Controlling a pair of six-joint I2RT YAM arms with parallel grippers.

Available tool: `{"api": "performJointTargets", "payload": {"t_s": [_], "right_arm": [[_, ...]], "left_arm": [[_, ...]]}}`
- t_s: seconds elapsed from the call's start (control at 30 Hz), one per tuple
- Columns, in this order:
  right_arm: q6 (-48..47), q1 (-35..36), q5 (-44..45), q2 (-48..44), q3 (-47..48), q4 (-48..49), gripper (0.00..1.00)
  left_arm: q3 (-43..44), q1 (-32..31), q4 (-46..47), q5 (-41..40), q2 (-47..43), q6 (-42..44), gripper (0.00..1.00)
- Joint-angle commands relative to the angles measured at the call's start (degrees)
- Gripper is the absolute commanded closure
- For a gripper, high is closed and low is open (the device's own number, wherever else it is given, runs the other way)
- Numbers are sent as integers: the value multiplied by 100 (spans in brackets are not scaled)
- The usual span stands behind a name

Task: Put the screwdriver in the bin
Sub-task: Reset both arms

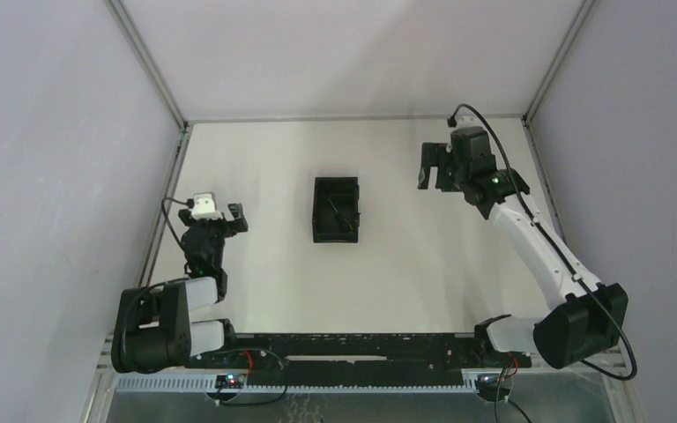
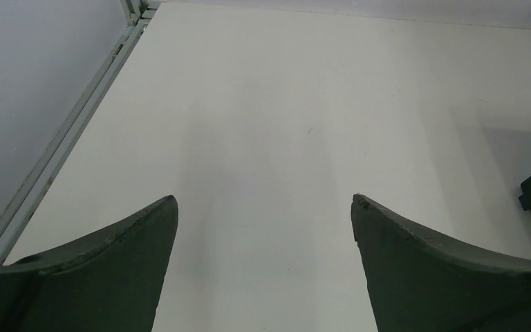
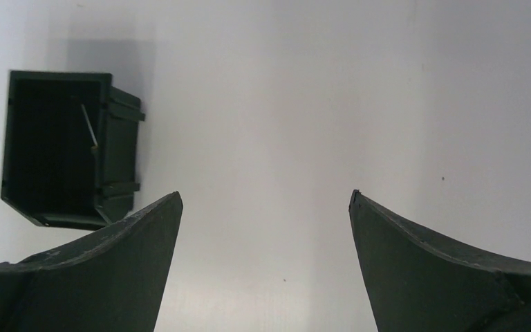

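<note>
Both claws are spread wide with nothing between their fingers. In its own wrist view the right gripper shows two dark curved fingers pushed out toward the lower corners of the frame, with only bare white table in the gap. The left gripper looks the same in its wrist view: jaws far apart, plain table surface between them, and a metal frame rail running up the left side of the frame.

Out from the right claw, in the upper left of its wrist frame, stands the bin, black and upright, well apart from the fingers. Inside it a thin pale shaft lies slanted against the dark floor; this is the screwdriver, wholly within the walls. Its handle is lost in the dark and cannot be made out.

From overhead, the bin sits near the middle of the frame, a little above centre. The right claw is at upper right and the left claw at middle left, each well clear of the bin. Grey walls close the table in on three sides.
</note>
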Motion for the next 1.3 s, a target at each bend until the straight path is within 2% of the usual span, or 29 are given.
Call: {"api": "performJointTargets", "payload": {"t_s": [0.0,0.23,0.63,1.27], "right_arm": [[-221,-227,-364,-507,-704,788,0],[-120,-483,-637,-1247,-1879,1588,0],[-125,-506,-282,-1985,-2890,2102,0],[-73,-521,-70,-2163,-3034,2179,0]], "left_arm": [[55,-26,331,-3,-35,123,0],[61,-23,331,-4,-35,123,0],[54,-25,327,-2,-35,123,0],[56,-25,326,-7,-36,123,0]]}}
